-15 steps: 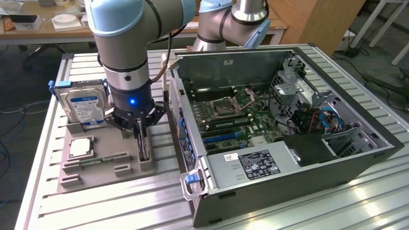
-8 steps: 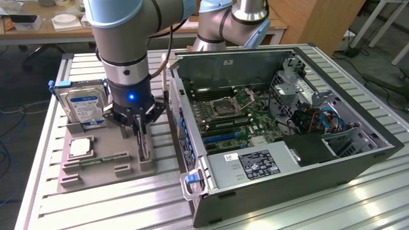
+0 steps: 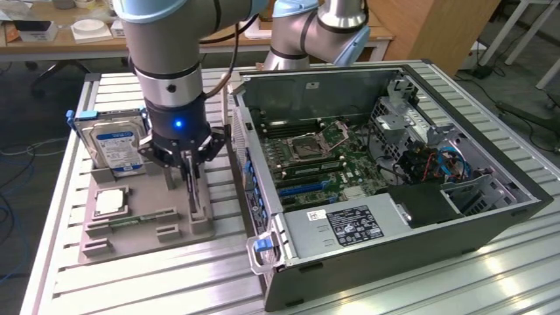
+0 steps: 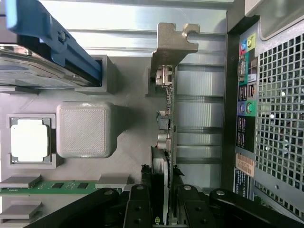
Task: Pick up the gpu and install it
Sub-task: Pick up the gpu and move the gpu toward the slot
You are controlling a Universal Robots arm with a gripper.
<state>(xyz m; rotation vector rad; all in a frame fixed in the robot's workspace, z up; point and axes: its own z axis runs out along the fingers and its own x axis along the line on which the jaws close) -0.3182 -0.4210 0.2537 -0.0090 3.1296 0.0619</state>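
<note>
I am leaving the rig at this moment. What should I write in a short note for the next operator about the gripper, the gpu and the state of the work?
Gripper: low over the grey holder tray, with fingers on both sides of the gpu, apparently closed on it.
Gpu: stands on edge in its tray slot, beside the open computer case.
Done: the card is reached and seemingly gripped.
Left: it is not yet lifted out of the tray and not yet installed on the motherboard.
</note>
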